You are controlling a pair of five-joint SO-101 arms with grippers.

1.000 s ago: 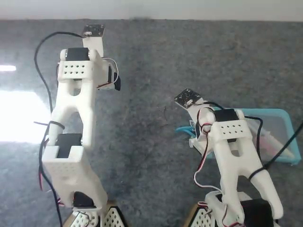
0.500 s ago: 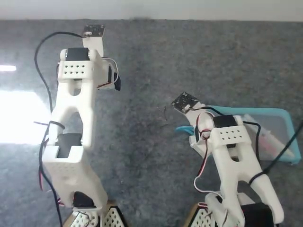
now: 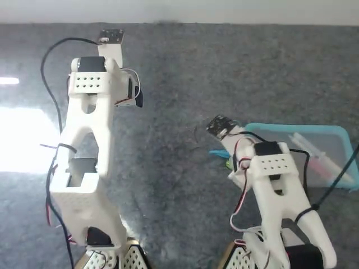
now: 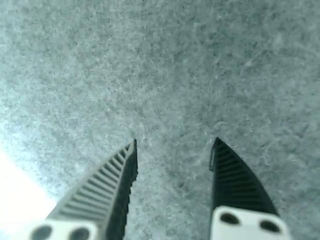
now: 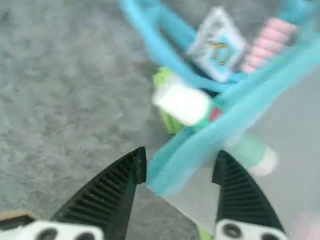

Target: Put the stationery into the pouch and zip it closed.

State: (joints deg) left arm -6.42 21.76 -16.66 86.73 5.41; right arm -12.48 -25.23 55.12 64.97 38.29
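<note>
A clear pouch with turquoise trim [image 3: 317,150] lies at the table's right, with stationery [image 3: 322,162] inside it. In the right wrist view its turquoise edge [image 5: 210,145] runs between the fingers of my open right gripper [image 5: 177,165], with a white-capped green item [image 5: 182,102] and a pink ribbed piece [image 5: 267,42] just beyond. The right arm [image 3: 269,168] covers the pouch's left end in the high view. My left gripper [image 4: 172,155] is open over bare grey felt, far from the pouch, at the table's far left [image 3: 112,42].
Grey felt [image 3: 185,84] covers the table. A bright glare patch [image 3: 22,137] lies at the left edge. Both arm bases [image 3: 112,255] stand at the near edge. Open room lies between the arms.
The pouch lies about as before under the right arm, its far edge still nearly level. The right gripper has moved slightly. The left arm has kept still.
</note>
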